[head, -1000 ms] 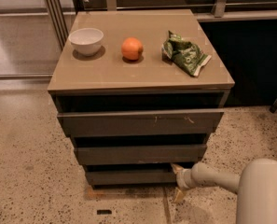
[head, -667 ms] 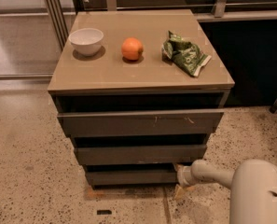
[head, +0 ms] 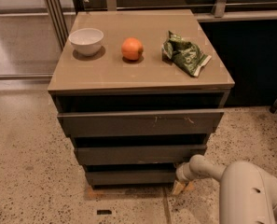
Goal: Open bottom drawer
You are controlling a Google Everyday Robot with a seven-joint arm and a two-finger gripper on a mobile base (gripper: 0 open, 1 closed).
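Observation:
The bottom drawer [head: 131,175] is the lowest, narrowest dark grey-brown flat front of the cabinet, just above the floor. Above it sit the middle front [head: 140,154] and the widest top front [head: 140,122] with pale scratches. My gripper [head: 179,172] is at the end of the white arm [head: 243,185] that reaches in from the lower right. It is at the right end of the bottom drawer, under the middle front's right corner.
On the cabinet top [head: 105,73] stand a white bowl [head: 86,41], an orange [head: 132,48] and a green snack bag [head: 184,53]. A speckled floor [head: 31,171] surrounds the cabinet. A dark panel [head: 254,59] is to the right, metal rails behind.
The arm has moved slightly left and down along the bottom drawer's right end. The drawer fronts look much the same.

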